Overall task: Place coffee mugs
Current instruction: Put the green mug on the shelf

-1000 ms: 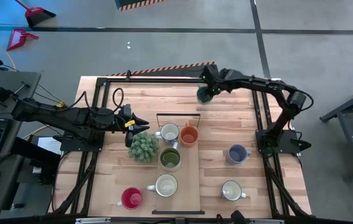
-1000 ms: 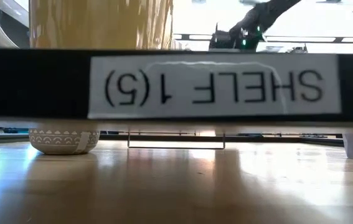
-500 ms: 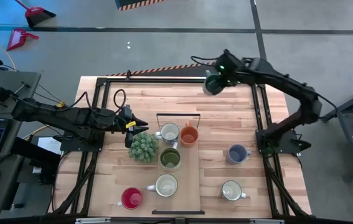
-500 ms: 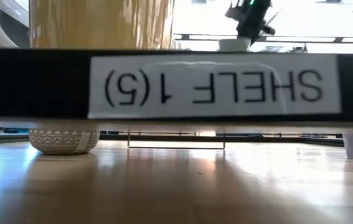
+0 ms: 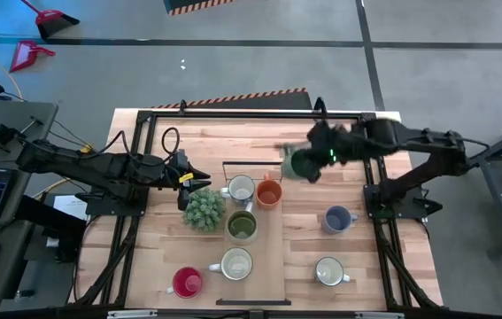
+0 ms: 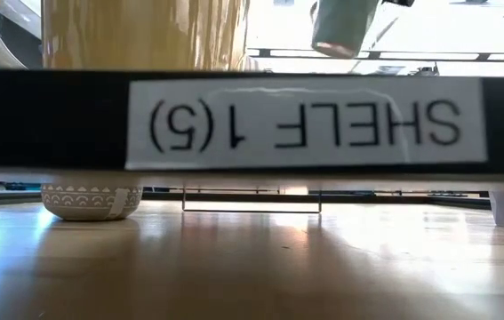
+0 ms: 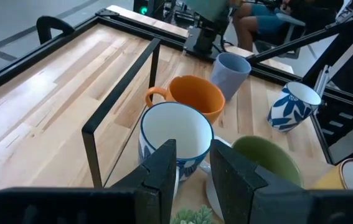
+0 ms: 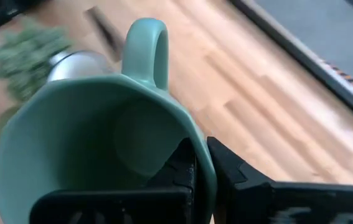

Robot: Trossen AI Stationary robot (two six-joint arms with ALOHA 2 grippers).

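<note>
Table [image 5: 321, 190] w/ black wire rack [image 5: 252, 163] near centre. Right gripper [image 5: 314, 162] is hanging above the table at approx. 2 o'clock from the rack, fingers clamping the teal mug [image 5: 302, 165] by its rim. Left gripper [image 5: 199, 180], at the rack's 9 o'clock, is sitting w/ fingers partly apart beside the patterned mug [image 5: 240, 189]; orange mug [image 5: 269, 192] just beside that one.

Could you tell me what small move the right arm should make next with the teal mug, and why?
Probably carry it on toward the rack and lower it beside the orange mug: the right gripper holds the teal mug by its rim, lifted above the table.
</note>
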